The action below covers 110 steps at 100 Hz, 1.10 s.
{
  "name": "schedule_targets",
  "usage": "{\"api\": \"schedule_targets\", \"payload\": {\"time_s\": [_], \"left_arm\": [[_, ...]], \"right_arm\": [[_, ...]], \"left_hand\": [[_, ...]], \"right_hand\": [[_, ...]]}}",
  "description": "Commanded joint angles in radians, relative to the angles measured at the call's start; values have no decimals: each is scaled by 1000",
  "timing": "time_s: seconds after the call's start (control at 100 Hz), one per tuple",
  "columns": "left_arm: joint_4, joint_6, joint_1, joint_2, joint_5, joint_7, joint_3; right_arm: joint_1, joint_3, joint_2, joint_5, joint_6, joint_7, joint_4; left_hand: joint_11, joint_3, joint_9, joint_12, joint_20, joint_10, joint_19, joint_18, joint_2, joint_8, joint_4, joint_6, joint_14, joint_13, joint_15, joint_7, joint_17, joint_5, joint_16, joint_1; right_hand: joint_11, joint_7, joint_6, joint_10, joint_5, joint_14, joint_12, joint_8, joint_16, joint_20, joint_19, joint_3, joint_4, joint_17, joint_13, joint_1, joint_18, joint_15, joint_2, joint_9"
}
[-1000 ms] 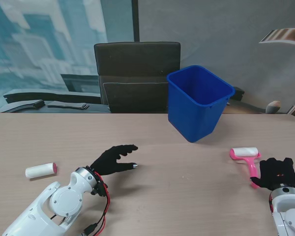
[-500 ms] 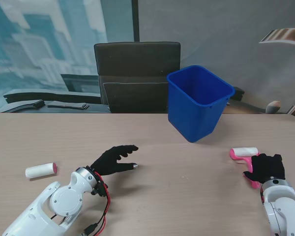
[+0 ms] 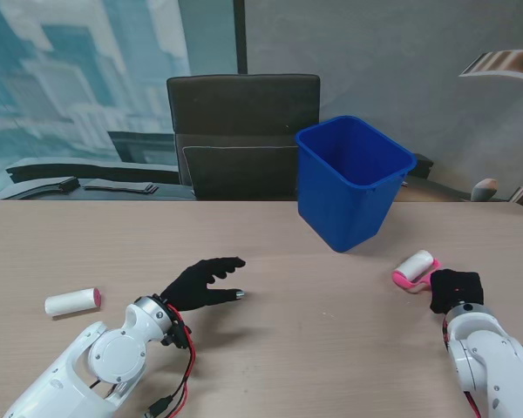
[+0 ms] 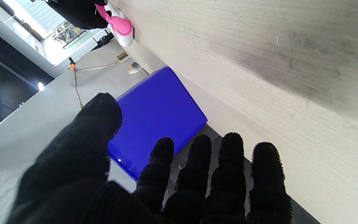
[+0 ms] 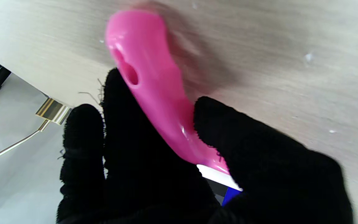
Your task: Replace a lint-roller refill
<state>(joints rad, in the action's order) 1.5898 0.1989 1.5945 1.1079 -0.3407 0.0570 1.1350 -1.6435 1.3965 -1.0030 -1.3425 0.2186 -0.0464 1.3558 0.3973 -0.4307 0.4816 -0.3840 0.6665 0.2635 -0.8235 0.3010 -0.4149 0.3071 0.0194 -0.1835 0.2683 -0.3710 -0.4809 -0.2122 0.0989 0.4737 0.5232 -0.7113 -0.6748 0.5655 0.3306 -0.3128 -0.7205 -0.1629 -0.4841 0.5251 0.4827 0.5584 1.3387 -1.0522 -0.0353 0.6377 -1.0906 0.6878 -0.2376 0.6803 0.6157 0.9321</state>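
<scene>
Your right hand (image 3: 456, 290) is closed around the pink handle of the lint roller (image 3: 416, 269), at 4 o'clock on the table (image 3: 314, 296). It looks light, stiff and smooth, so grip firmly mid-handle. Your left hand (image 3: 200, 283) is open, holding nothing. The spare refill (image 3: 72, 301) lies at 8 o'clock.

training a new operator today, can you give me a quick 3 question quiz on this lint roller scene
1. True or false: the right hand is closed on the pink lint roller.
2. Which hand is nearer the spare refill roll? A) left hand B) right hand
3. Fill in: the blue bin stands on the table, ______ from me than both hands.

Key:
1. True; the right wrist view shows the pink handle between the fingers.
2. A; the left hand is open and holds nothing, and the roll lies to its left.
3. farther
</scene>
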Motion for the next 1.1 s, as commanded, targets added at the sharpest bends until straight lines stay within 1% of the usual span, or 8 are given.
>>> {"api": "schedule_targets", "payload": {"time_s": [0.0,0.15,0.27,0.39,0.5,0.84,0.99,1.09], "left_arm": [[5,1,4,0,4,19,0],[6,4,6,1,4,18,1],[6,8,7,1,3,16,1],[7,9,8,1,6,15,1],[7,10,7,2,8,15,-1],[6,8,3,4,40,20,-11],[24,-33,0,8,87,30,-25],[51,-81,2,13,149,46,-31]], "right_arm": [[4,-18,-7,6,-2,26,-26],[36,-49,-8,42,3,18,-56],[46,-57,-11,69,-15,-8,-63],[40,-45,-18,97,-63,-65,-51],[21,-21,-26,117,-108,-118,-18],[-68,42,-54,171,-261,-240,156],[-82,28,-69,220,-330,-284,233],[-73,-3,-78,260,-387,-307,263]], "left_hand": [[10,34,12,-19,24,5,-28,0,32,8,-18,4,4,-15,-25,7,1,11,19,-11],[10,35,12,-19,23,5,-28,-1,35,8,-18,3,4,-16,-25,7,1,11,19,-12],[10,37,13,-19,23,5,-29,-1,36,8,-18,3,3,-16,-25,6,2,11,19,-14],[10,39,13,-19,23,6,-29,-1,41,8,-18,3,4,-16,-25,6,1,12,19,-16],[10,42,13,-19,22,4,-30,-2,43,8,-18,4,2,-17,-26,6,2,12,19,-16],[9,58,14,-18,22,8,-30,-1,61,7,-16,-9,5,-16,-24,8,1,14,19,-13],[1,95,5,-15,20,20,-26,3,93,1,-6,-42,13,-8,-19,16,-2,19,16,11],[-7,173,0,-10,19,32,-21,8,126,-7,-7,-63,21,-1,-14,32,-10,29,14,2]], "right_hand": [[-56,-10,-168,-6,-134,-5,-31,64,25,-9,52,-270,-5,48,-69,188,-147,67,37,74],[-176,96,-270,22,-305,38,-91,205,78,-21,166,-423,-62,205,-212,244,-111,245,156,210],[-333,293,-401,-4,-435,167,-270,338,195,7,321,-512,-86,331,-229,257,-42,590,233,238],[-405,422,-453,-7,-490,305,-404,449,270,47,436,-518,-39,426,-233,280,42,832,278,274],[-420,472,-472,5,-507,372,-469,512,313,58,478,-518,-4,486,-233,288,96,923,299,300],[-418,480,-488,29,-510,413,-498,543,341,56,484,-518,18,523,-234,282,129,950,295,311],[-414,475,-491,33,-505,418,-499,546,346,56,483,-518,17,525,-234,277,136,948,288,310],[-412,470,-493,39,-502,422,-500,548,348,55,481,-518,15,525,-234,274,142,944,282,307]]}}
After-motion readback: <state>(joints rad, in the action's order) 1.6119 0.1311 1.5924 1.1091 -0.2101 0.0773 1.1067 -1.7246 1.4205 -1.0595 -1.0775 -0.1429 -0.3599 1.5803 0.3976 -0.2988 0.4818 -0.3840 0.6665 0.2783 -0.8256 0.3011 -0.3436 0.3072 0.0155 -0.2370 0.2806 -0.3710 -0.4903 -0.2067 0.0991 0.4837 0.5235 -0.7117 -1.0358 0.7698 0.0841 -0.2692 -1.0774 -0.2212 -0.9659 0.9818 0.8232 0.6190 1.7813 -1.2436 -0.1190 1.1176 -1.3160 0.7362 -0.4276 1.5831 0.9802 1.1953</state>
